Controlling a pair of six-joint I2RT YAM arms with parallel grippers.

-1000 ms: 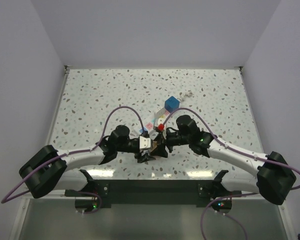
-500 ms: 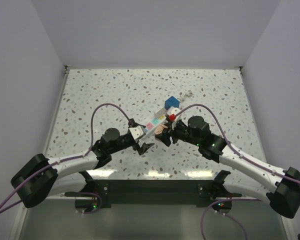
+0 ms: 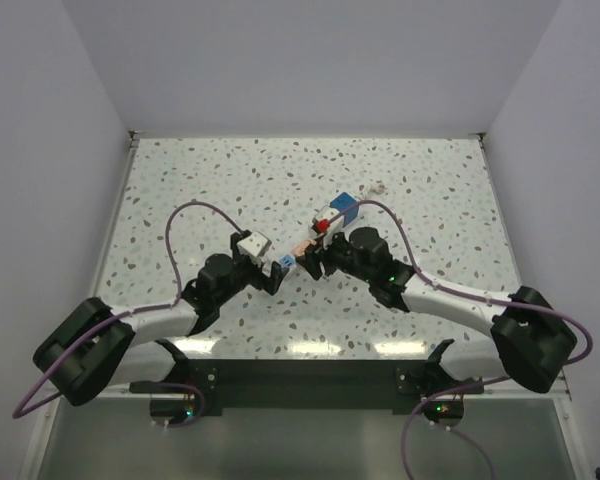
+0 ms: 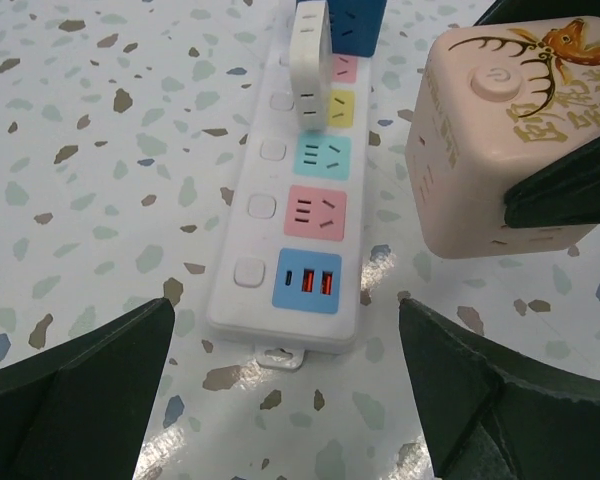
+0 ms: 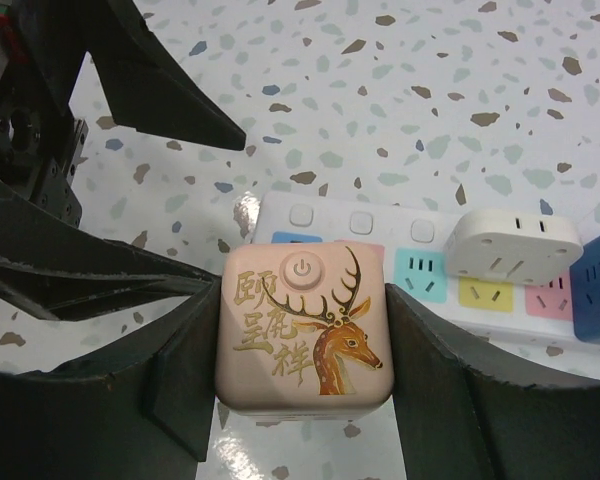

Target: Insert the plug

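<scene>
The plug is a pink cube with a deer print (image 5: pixel 305 335), and my right gripper (image 5: pixel 305 405) is shut on its two sides. It hangs slightly tilted above the near end of the white power strip (image 4: pixel 270 205), apart from it. The strip lies diagonally on the table (image 3: pixel 300 245) with coloured sockets and a blue USB panel. My left gripper (image 4: pixel 290 400) stands wide open with nothing between its fingers, just short of the strip's USB end. From above, the left gripper (image 3: pixel 273 270) and the right gripper (image 3: pixel 310 254) face each other across that end.
A white adapter (image 4: pixel 310 60) is plugged into the strip near its far end, and a blue cube (image 4: pixel 358 20) sits in the last socket. The speckled table (image 3: pixel 180 200) is walled at the back and both sides. Purple cables loop over both arms.
Both arms have moved away from the near edge to the strip. The left gripper has opened wide and drawn apart from the right, which still carries the pink plug.
</scene>
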